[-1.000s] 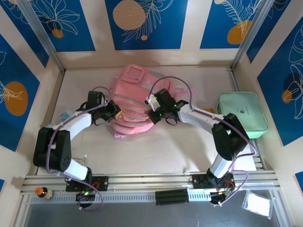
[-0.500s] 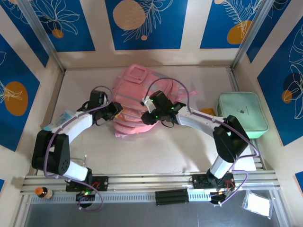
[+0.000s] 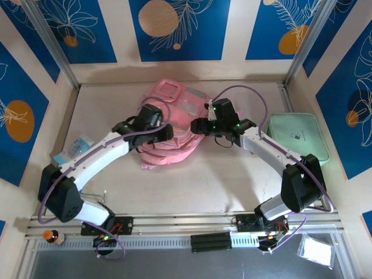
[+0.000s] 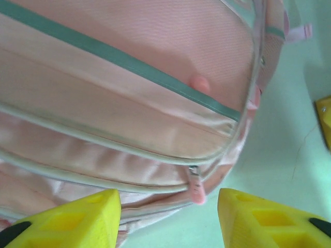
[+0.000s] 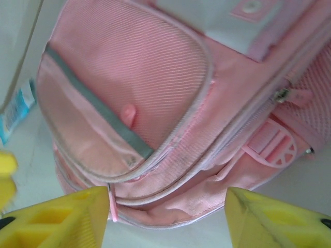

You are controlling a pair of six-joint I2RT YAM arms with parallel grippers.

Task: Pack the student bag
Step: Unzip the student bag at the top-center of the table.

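White arm links (image 3: pixel 99 152), black joints (image 3: pixel 63 199), looping purple cables (image 3: pixel 241 87), yellow tool fingers (image 4: pixel 72 217).

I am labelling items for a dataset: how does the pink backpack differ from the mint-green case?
The student bag is pink, soft and crumpled; the mint-green case is flat and neatly rectangular. The bag is larger than the case. The bag lies in the middle of the table; the case sits at its right edge. Both rest on it.

table (image 3: pixel 203 180) beige | student bag (image 3: pixel 174 152) back centre | mint-green case (image 3: pixel 297 139) right edge | blue packet (image 3: pixel 75 146) left edge
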